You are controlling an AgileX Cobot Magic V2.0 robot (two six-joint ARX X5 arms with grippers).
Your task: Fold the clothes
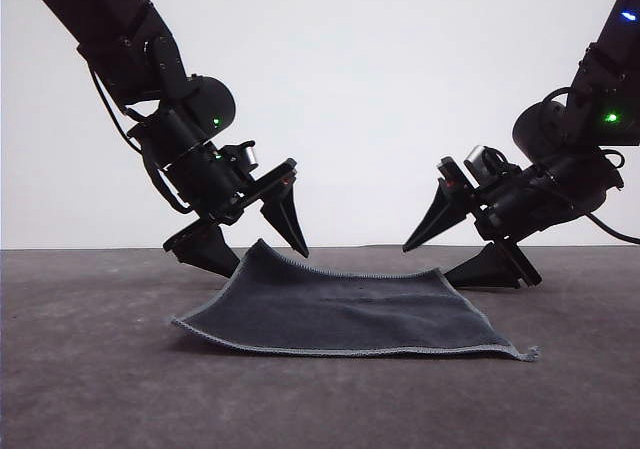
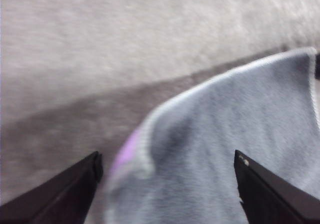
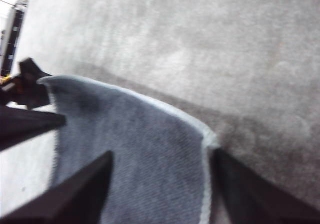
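Both wrist views are blurred, and the cloth (image 2: 225,154) runs off their edges.

Front view sharp, evenly lit; white backdrop (image 1: 380,89) bright, near blown out, arms almost silhouetted against it. Soft shadow under the cloth (image 1: 340,314) at its left edge on the table (image 1: 100,389). Both wrist views blurred and washed out, soft shadow band along cloth hem, fingers (image 2: 270,196) dark, featureless.
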